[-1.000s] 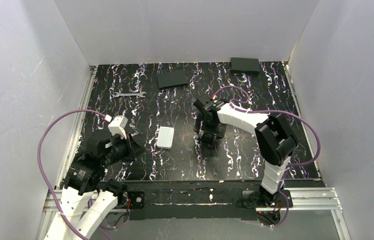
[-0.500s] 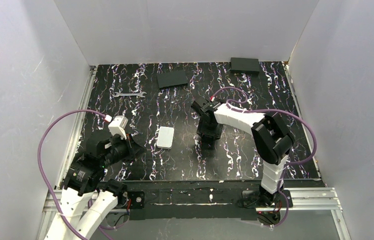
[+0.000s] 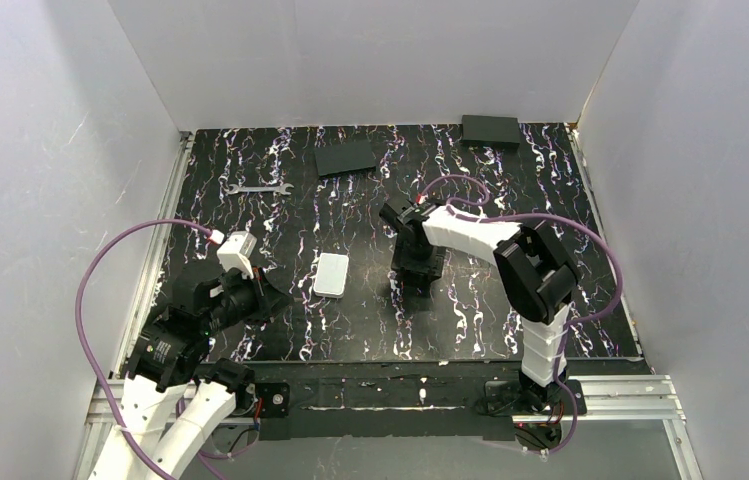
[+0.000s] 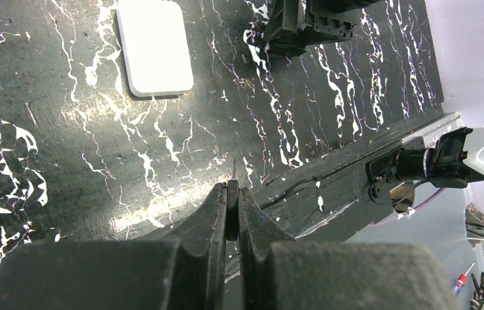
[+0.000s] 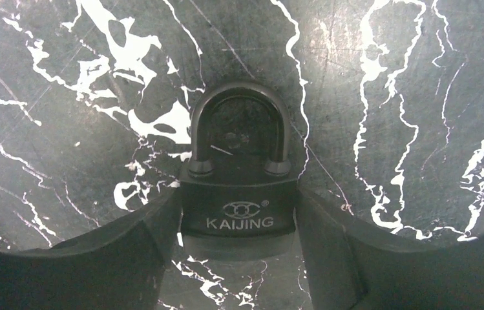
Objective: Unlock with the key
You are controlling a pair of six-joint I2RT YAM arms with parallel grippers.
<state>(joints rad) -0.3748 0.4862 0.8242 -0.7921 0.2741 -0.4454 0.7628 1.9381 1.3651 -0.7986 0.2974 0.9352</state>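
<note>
A black padlock (image 5: pixel 239 206) marked KAIJING lies flat on the marbled table, its metal shackle (image 5: pixel 239 97) pointing away from the wrist. My right gripper (image 5: pixel 237 223) is down on the table mid-right (image 3: pixel 415 268), with a finger pressed against each side of the padlock's body. The top view hides the padlock under that gripper. My left gripper (image 4: pixel 232 186) hovers well up at the near left (image 3: pixel 268 292). It is shut on the key (image 4: pixel 232 213), whose black head shows edge-on between the jaws, with a thin blade poking out ahead.
A white rounded pad (image 3: pixel 331 274) lies between the two grippers. A silver wrench (image 3: pixel 260 187) and a flat black plate (image 3: pixel 346 157) lie further back, and a black box (image 3: pixel 490 131) sits at the far right. White walls enclose the table on three sides.
The right gripper's jaws have narrowed from wide open onto the padlock's sides, and its wrist has shifted slightly left. The left arm has stayed still with the key.
</note>
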